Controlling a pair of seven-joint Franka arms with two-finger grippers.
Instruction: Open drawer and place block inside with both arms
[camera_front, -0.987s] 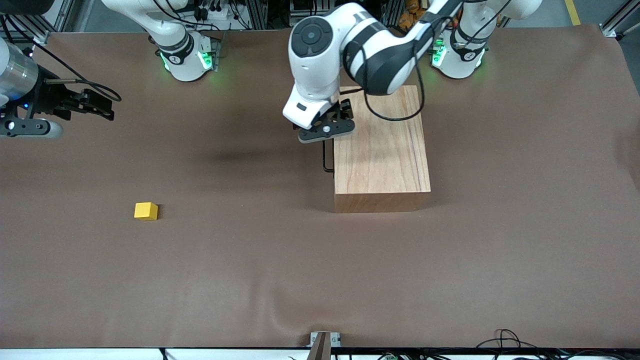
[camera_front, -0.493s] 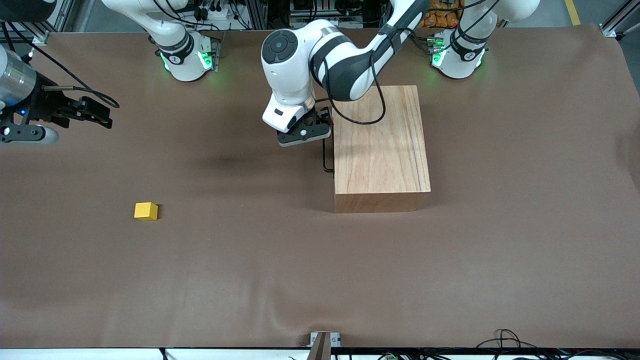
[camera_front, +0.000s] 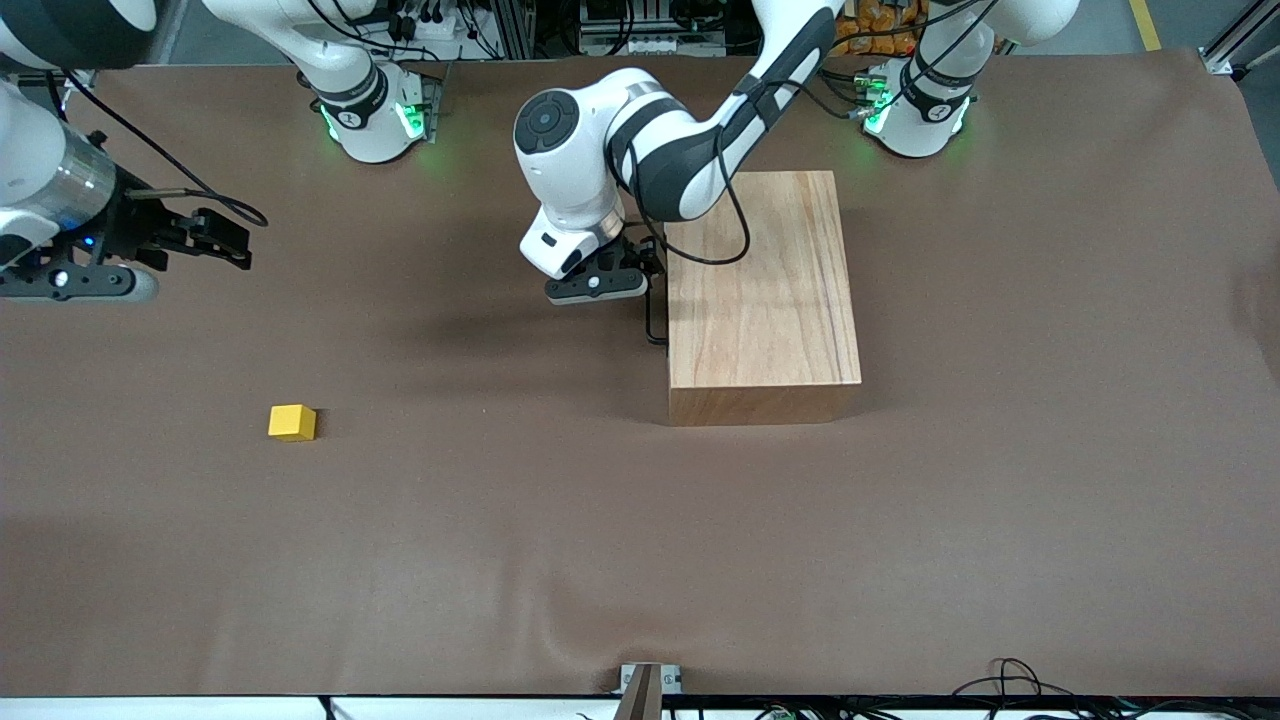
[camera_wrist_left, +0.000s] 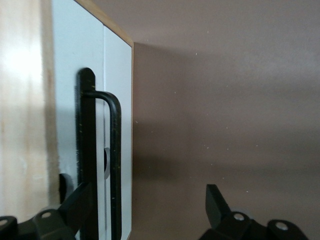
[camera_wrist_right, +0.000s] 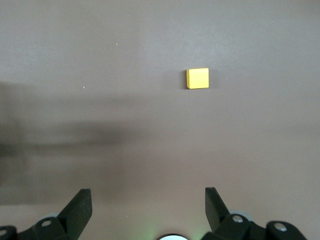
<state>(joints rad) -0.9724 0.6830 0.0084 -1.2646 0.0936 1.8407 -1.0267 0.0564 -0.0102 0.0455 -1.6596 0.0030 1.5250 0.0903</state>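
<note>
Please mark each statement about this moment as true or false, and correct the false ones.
1. The drawer is shut. True.
2. The left gripper is open beside the handle. True.
3. The block lies on top of the wooden box. False: it lies on the table, toward the right arm's end.
4. The right gripper holds the block. False: it is open and empty, above the table.
5. The block is nearer to the front camera than the handle. True.

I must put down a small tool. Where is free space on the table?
Bare table lies nearer the camera than the block and wooden box, also between them. It is crowded at the drawer handle, where the open left hand sits.
</note>
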